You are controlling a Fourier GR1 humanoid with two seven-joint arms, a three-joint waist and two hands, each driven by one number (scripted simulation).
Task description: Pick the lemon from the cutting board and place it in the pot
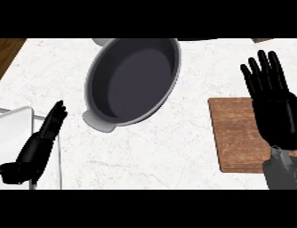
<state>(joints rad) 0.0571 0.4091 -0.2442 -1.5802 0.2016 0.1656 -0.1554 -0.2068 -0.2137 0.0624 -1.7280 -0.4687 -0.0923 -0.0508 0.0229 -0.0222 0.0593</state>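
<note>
The right hand (276,104) hovers flat over the cutting board (239,133) at the worktop's right edge, fingers straight and spread. No lemon shows — maybe hidden underneath. Go down slowly, curl round it, then carry it to the pot (133,80) — empty, by the far edge.

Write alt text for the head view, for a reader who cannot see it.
A grey pot stands empty on a white marble counter, while the robot's open right hand hovers over a wooden cutting board at the right. No lemon is visible. The left hand rests open at the lower left, beside a white tray.
</note>
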